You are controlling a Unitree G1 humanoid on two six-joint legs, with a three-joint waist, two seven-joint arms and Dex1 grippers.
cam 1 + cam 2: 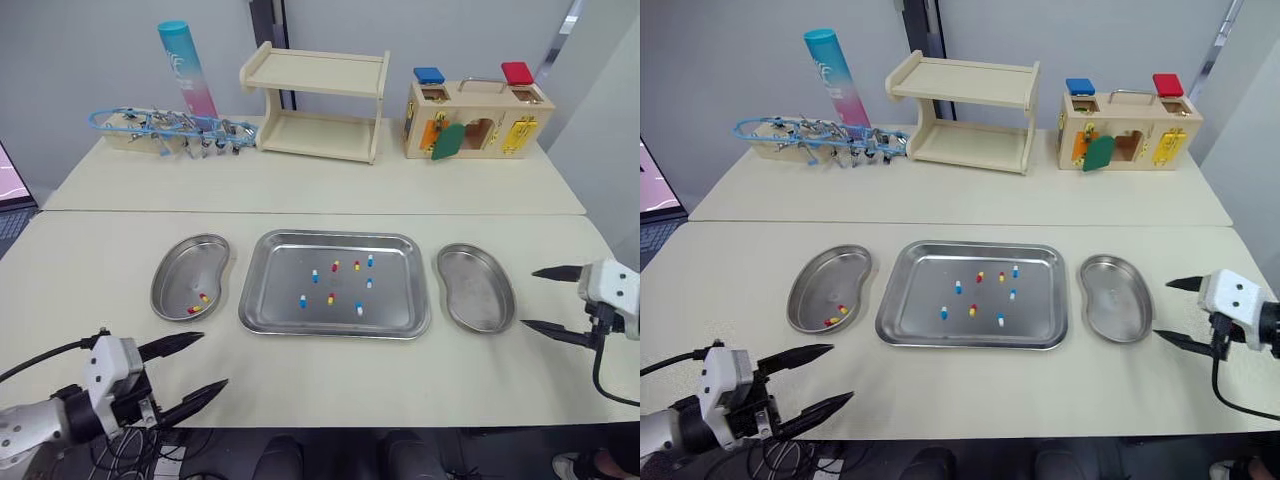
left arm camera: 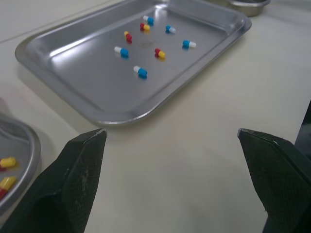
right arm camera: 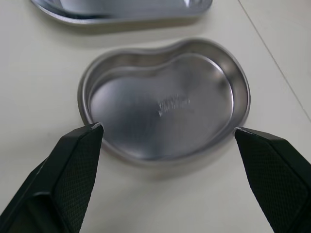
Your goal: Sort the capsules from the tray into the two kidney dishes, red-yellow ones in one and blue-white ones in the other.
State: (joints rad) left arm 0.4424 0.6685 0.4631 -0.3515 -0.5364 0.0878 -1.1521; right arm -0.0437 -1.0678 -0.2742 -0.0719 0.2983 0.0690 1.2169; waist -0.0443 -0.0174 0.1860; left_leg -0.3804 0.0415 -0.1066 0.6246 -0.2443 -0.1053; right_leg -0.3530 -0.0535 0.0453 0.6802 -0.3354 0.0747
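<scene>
Nearest the robot, the left gripper [image 1: 214,358] hovers over the front edge of the table [image 1: 330,365], short of the tray and to the left of its near corner. Its fingers are spread wide and hold nothing. The right gripper [image 1: 528,297] hangs just beside the right dish [image 1: 475,290], pointing toward it, also spread wide and empty. Progress: sorting has begun but is at an early stage. The left dish [image 1: 185,262] sits just left of the tray and holds what look like two red-yellow capsules [image 1: 203,297], lying close together near its front wall. The right dish sits just right of the tray and is bare; no blue-white capsule has been delivered. The tray [image 1: 290,245] lies between the two dishes and carries eight capsules scattered loosely over its middle, none touching the rim: three red-yellow capsules [image 1: 331,298] and five blue-white capsules [image 1: 302,300]. Outstanding: all eight, the three red-yellow for the left dish and, in my judgement, the five blue-white for the right. Condition of the items: small, smooth, two-tone, lying flat and mostly apart from one another on shiny metal; I judge them likely to roll or slide under a pinch. Farther back stand a tube [image 1: 186,68], a wooden shelf [image 1: 318,103] and a wooden box [image 1: 478,118], none of them part of the work.
</scene>
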